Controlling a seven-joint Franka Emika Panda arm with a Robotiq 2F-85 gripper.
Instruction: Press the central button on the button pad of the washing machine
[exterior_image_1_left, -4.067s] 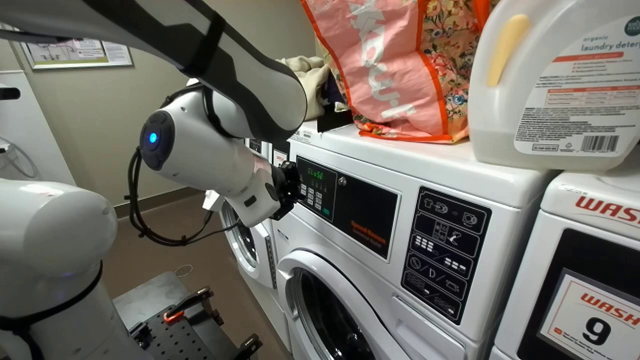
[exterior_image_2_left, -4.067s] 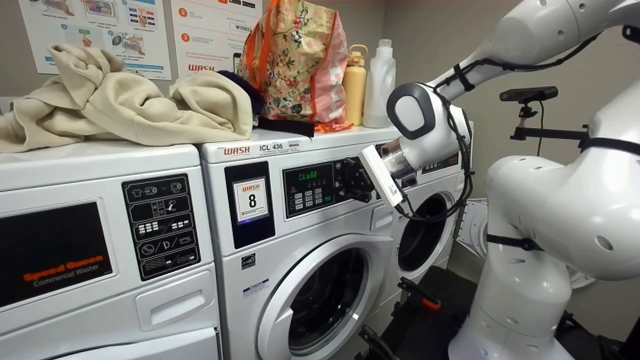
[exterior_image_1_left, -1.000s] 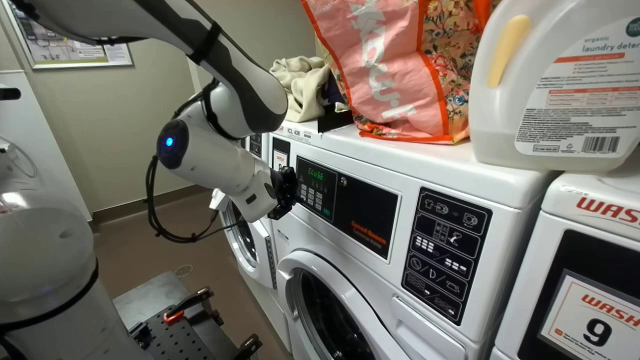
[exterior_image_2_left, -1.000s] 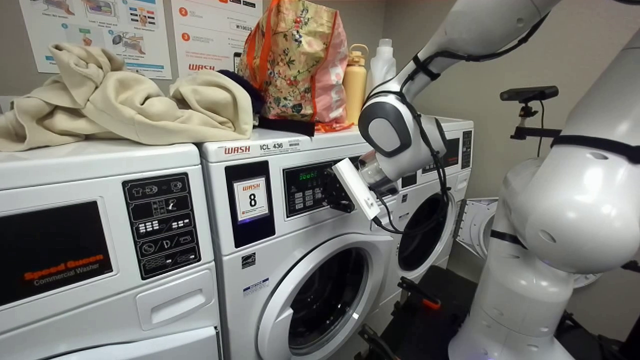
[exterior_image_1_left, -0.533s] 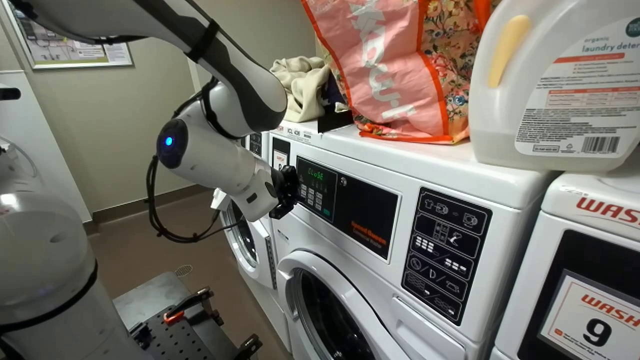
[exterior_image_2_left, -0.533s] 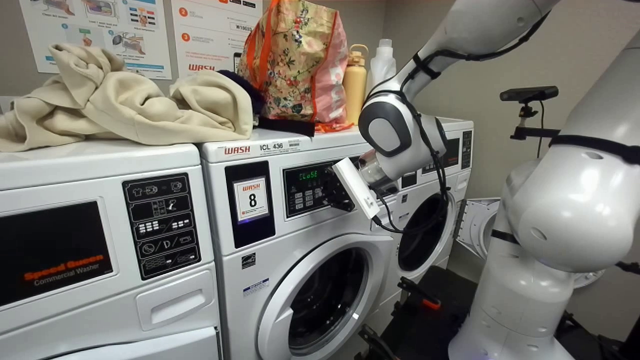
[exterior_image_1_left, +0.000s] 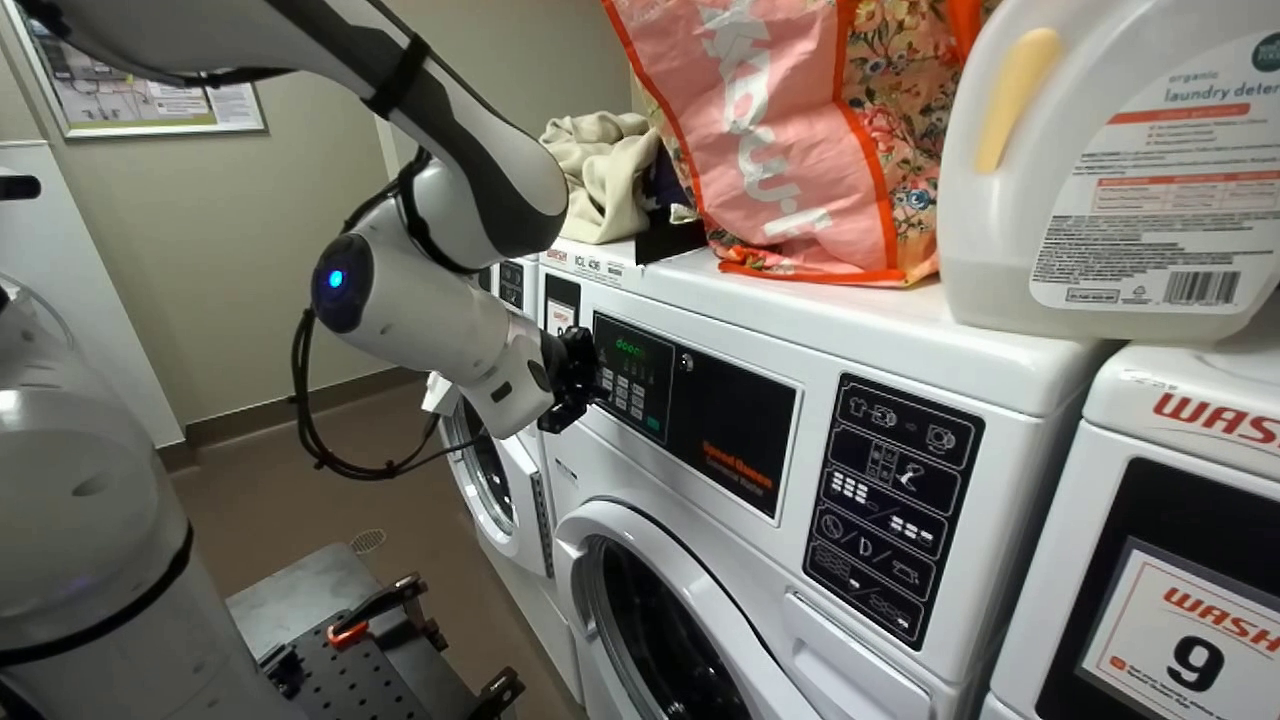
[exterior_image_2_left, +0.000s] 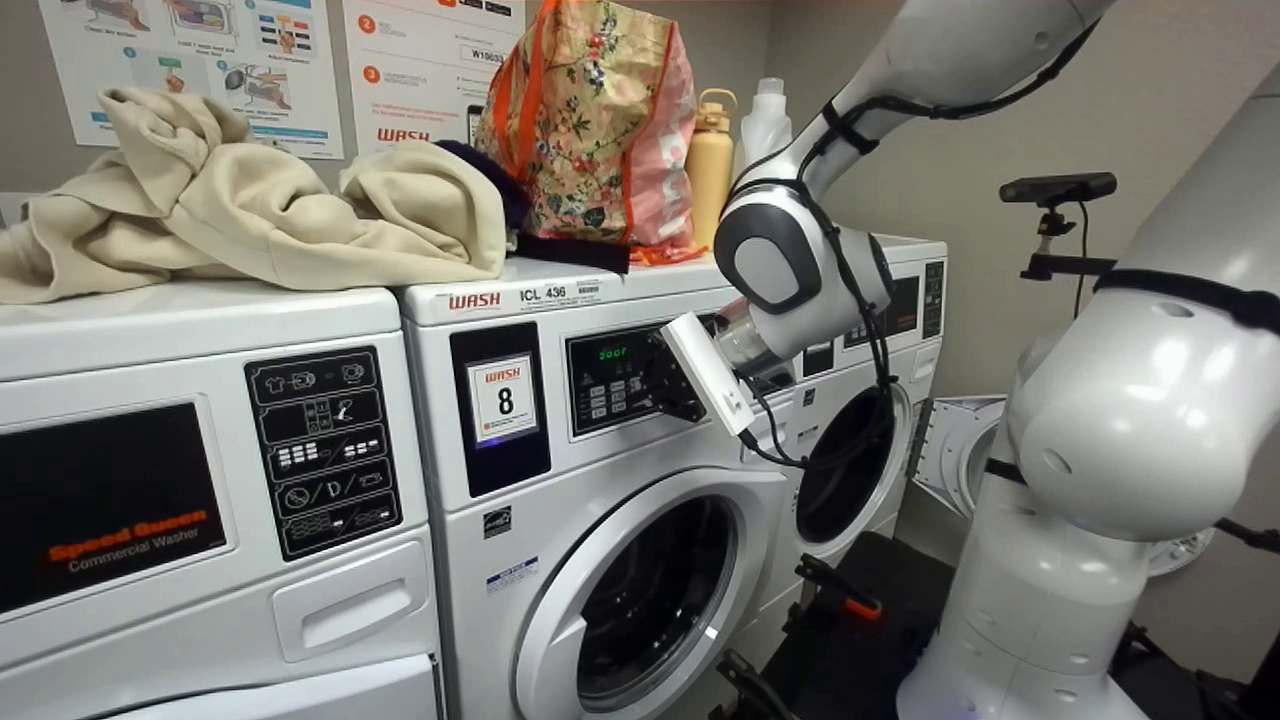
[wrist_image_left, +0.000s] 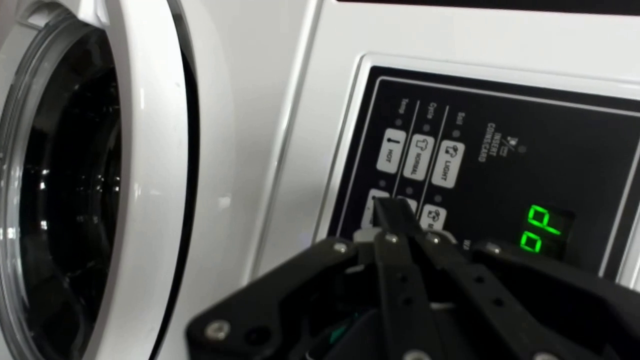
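Note:
The white washing machine (exterior_image_2_left: 600, 470) has a black control panel with a button pad (exterior_image_2_left: 597, 398) and a green display (exterior_image_2_left: 613, 354). The pad also shows in an exterior view (exterior_image_1_left: 622, 390). In the wrist view, the pale central button (wrist_image_left: 412, 202) is mostly covered by my fingertips. The NORMAL button (wrist_image_left: 418, 157) and neighbouring HOT and LIGHT buttons are uncovered. My gripper (wrist_image_left: 398, 210) is shut and empty, its tips together in front of the middle row. It also shows at the panel in both exterior views (exterior_image_1_left: 597, 390) (exterior_image_2_left: 655, 390). I cannot tell whether the tips touch the button.
A floral bag (exterior_image_2_left: 590, 120), a yellow bottle (exterior_image_2_left: 710, 170) and a detergent jug (exterior_image_1_left: 1110, 190) stand on the machines. A beige cloth (exterior_image_2_left: 250, 210) lies on the neighbouring washer. The round door (exterior_image_2_left: 650, 600) is below the panel.
Over the four seconds my gripper has moved closer across the pad, leftward in an exterior view. In the last second it shifts only slightly. The display text alternates between "CLOSE" and "door".

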